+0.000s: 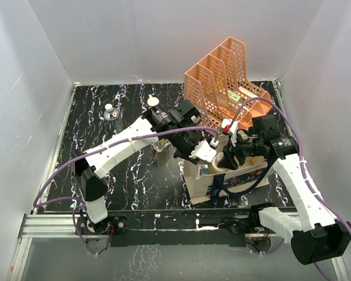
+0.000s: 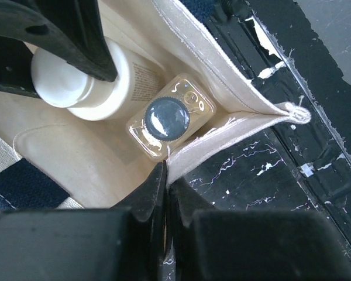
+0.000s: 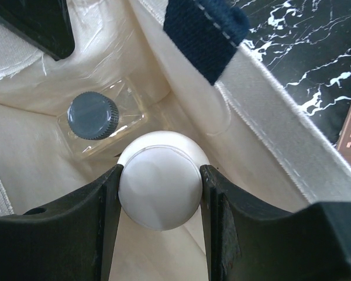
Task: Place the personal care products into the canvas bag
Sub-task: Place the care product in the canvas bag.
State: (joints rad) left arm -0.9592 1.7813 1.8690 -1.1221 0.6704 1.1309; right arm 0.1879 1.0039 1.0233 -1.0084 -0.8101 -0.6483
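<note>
**A:** Okay, left gripper [image 2: 165, 178] first. Open or closed?
**B:** Closed. The fingertips are pressed together on the rim of the canvas bag [image 2: 240, 123], near a corner (the fabric edge runs right in between them).
**A:** Right gripper [image 3: 159, 175]?
**B:** Partway open, clamped on the white cap [image 3: 159, 193] of the cream bottle [image 2: 126, 73], one finger on each side. The bottle is down inside the bag.
**A:** Anything else in there?
**B:** A square glass bottle [image 2: 169, 117] with its dark cap [image 3: 93, 115] facing up. It sits in the bag's corner, just beside the cream bottle.
**A:** Readable text?
**B:** No. There's a block of fine print on the cream bottle's side, left wrist view only, too small to read. The bag's front has a dark graphic in the top view, also illegible.
**A:** What do the views split on?
**B:** Only the top view shows more than a corner of the peach file organizer [image 1: 222, 76] right behind the bag. It also shows two small bottles on the black marbled table [image 1: 140, 181], well left of the bag: a pale-topped bottle [image 1: 112, 116] and a second small bottle [image 1: 153, 103]. The right wrist view adds a navy handle [image 3: 205, 32] lying over the rim.
</note>
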